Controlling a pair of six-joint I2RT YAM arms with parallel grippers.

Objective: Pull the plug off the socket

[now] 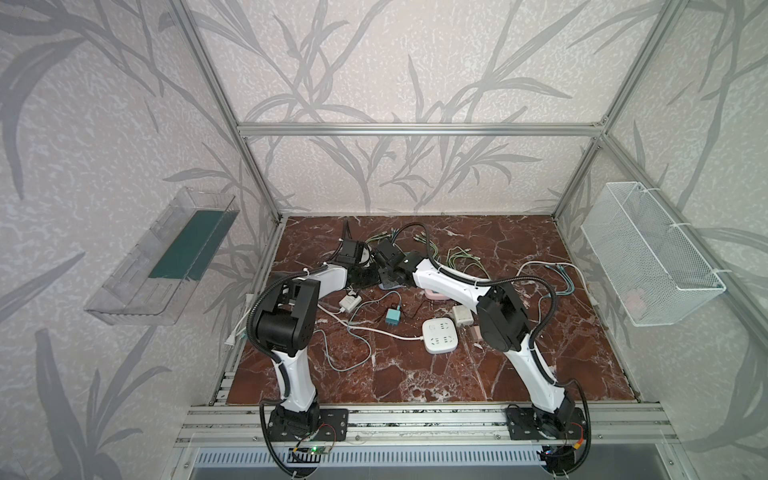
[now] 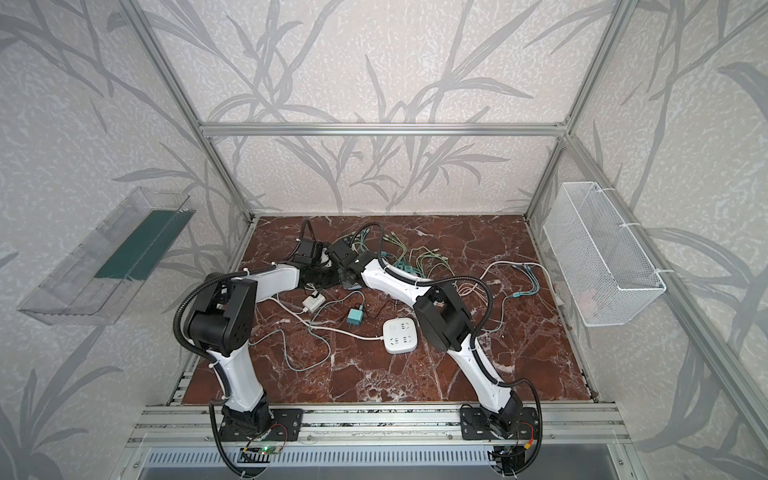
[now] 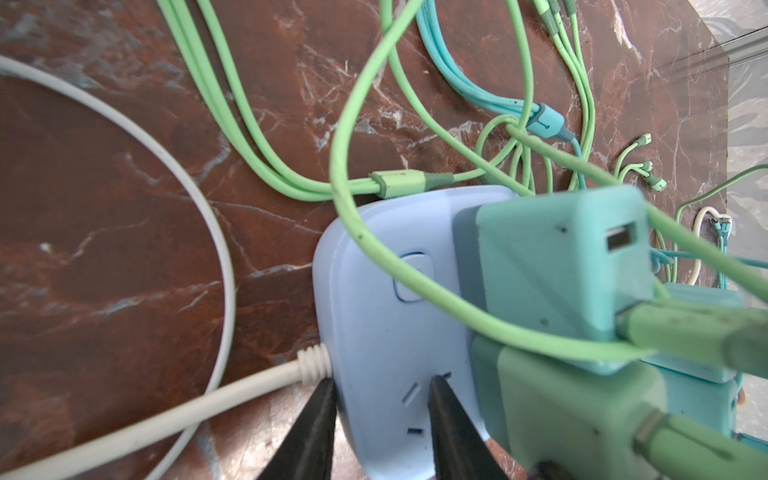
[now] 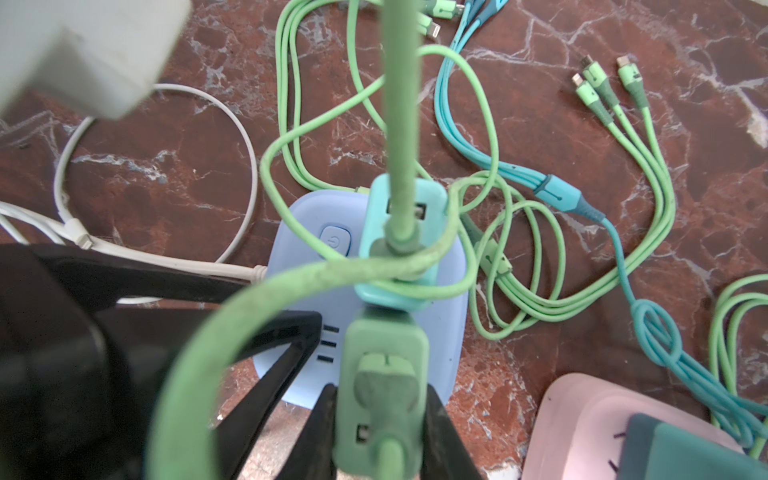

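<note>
Green plug (image 4: 382, 374) clamped in right gripper (image 4: 380, 392), seated in blue socket strip (image 3: 374, 332) at surface (image 1: 415, 374) back-centre | left gripper (image 3: 381, 382) pinches strip's edge | risk: looped green cables (image 4: 316, 272) snag teal neighbour plug (image 3: 552, 257); strip lifts if pinch slips

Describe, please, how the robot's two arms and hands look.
Both the left arm and right arm have glossy white link shells, black joint housings and black base plates. Black corrugated conduit, zip-tied in white, runs along each. The left hand and right hand have black fingers tapering to narrow tips.
</note>
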